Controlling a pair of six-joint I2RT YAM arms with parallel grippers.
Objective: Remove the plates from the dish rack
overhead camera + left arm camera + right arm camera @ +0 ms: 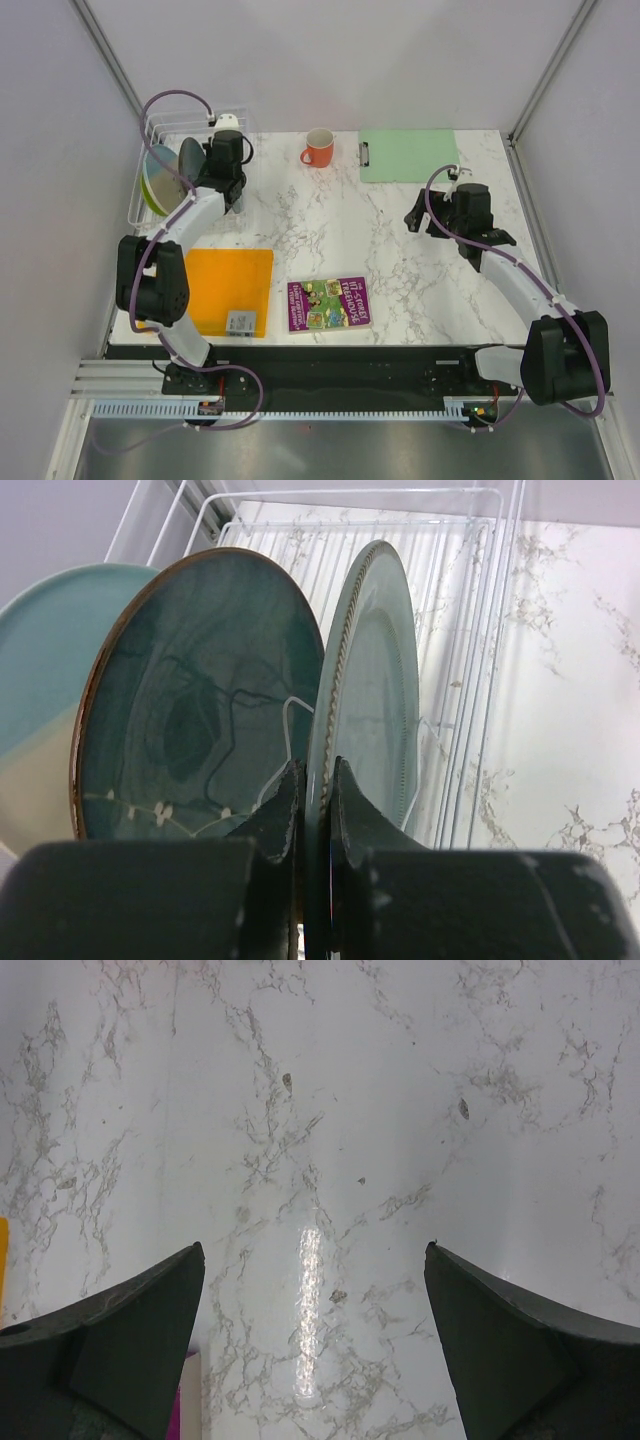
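Observation:
The white wire dish rack (150,135) stands at the table's far left. In it stand on edge a lime green plate (152,198), a cream-and-light-blue plate (163,170) and a dark teal plate (190,157). In the left wrist view the dark teal plate (200,700) is at the centre left, the cream-and-blue plate (40,690) is behind it and the grey-green plate (370,670) is to its right, all in the rack (470,610). My left gripper (315,775) is shut on the grey-green plate's rim; it also shows in the top view (228,180). My right gripper (312,1250) is open and empty above bare marble at the right (414,218).
An orange mug (319,148) and a green clipboard (408,155) sit at the back. An orange mat (228,285) with a small card (241,322) lies at the front left. A purple book (328,303) lies beside the mat. Walls close in both sides.

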